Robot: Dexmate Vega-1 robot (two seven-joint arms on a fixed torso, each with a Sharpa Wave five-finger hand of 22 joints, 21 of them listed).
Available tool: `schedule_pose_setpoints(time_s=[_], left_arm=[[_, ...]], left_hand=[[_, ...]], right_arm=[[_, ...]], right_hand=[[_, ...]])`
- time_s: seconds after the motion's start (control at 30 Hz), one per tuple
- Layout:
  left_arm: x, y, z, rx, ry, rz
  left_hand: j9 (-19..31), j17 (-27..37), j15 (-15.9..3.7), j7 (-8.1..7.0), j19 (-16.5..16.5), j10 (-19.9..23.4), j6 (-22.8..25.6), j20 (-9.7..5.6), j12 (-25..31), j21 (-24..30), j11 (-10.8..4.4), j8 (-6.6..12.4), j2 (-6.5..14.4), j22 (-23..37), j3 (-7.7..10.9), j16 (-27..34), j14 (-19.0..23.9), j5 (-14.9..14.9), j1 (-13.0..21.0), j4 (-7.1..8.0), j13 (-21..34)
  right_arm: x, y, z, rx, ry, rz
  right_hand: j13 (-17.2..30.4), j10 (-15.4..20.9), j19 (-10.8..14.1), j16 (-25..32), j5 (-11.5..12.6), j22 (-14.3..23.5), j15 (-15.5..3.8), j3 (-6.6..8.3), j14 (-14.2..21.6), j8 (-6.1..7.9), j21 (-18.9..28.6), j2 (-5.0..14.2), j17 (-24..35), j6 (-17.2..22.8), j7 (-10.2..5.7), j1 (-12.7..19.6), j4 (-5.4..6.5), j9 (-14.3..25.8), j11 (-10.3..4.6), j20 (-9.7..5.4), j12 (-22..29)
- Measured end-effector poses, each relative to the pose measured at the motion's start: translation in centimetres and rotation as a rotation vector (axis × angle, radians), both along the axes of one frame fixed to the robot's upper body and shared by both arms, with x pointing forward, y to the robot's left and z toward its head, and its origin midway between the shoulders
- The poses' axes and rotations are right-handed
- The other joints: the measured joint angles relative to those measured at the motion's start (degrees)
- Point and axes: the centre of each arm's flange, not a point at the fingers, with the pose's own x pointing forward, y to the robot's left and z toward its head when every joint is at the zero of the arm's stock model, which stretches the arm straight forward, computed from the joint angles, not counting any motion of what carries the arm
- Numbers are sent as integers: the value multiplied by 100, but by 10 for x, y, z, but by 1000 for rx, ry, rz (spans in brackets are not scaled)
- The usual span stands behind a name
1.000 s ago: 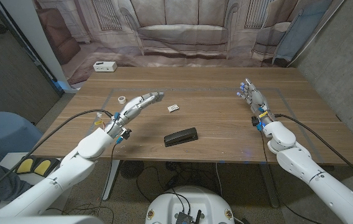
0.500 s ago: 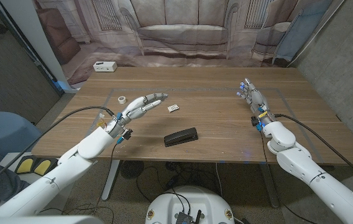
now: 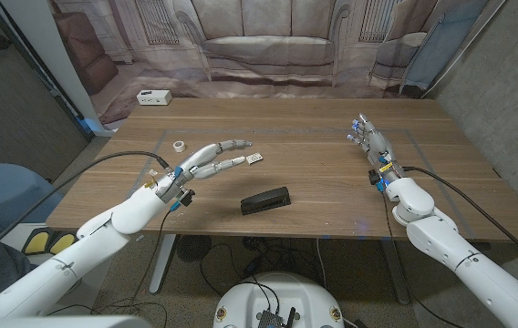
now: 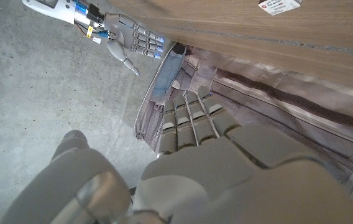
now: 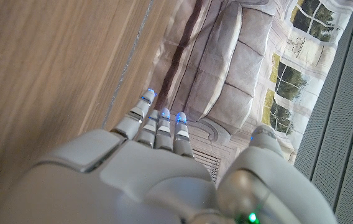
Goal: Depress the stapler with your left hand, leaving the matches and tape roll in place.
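A black stapler (image 3: 266, 199) lies near the table's front middle. My left hand (image 3: 212, 158) hovers to its left and a little beyond it, fingers stretched out and apart, holding nothing. The small matchbox (image 3: 255, 158) lies just past the left fingertips; in the left wrist view the matchbox (image 4: 279, 5) sits at the picture's edge. A tape roll (image 3: 179, 145) rests at the far left of the table. My right hand (image 3: 371, 146) stands on its edge at the right side, fingers straight, empty; the left wrist view catches this right hand (image 4: 125, 43) too.
A white box (image 3: 154, 97) sits at the table's far left corner. Behind the table hangs a backdrop printed with a sofa (image 3: 268, 46). Cables (image 3: 104, 164) run along both arms. Bare wood (image 3: 323, 173) lies between the stapler and the right hand.
My left hand has swung right and forward, from pointing toward the table's far side to reaching toward the matchbox, with its fingers spreading. The right hand and the objects have stayed still.
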Motion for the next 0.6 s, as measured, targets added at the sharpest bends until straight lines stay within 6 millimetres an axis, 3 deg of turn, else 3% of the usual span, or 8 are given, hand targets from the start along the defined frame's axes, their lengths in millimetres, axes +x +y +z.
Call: schedule_pose_setpoints(time_s=[0.07,0.1,0.6], left_arm=[[1,-1,-2,17,-5,12],[-12,-4,8,46,-42,1],[-25,-16,16,196,-122,38]], left_hand=[[0,0,-11,-6,1,26,31,0,0,0,-10,0,37,0,0,0,12,0,37,0,0],[0,0,-28,3,0,26,40,0,0,0,-10,0,37,0,0,0,29,0,37,0,0],[-1,0,-60,-50,53,68,112,-3,0,-29,-52,0,67,0,0,0,98,0,67,0,0]], right_arm=[[0,0,1,-1,-1,1],[0,1,1,-7,-1,3],[-1,5,1,-18,-3,15]], right_hand=[[0,0,0,0,0,0,0,0,0,0,0,0,0,0,0,0,0,0,0,0,0],[0,0,0,0,0,0,0,0,0,0,0,0,0,0,0,0,0,0,0,0,0],[0,0,0,0,0,0,0,-23,0,0,0,0,0,0,0,0,-23,1,0,0,0]])
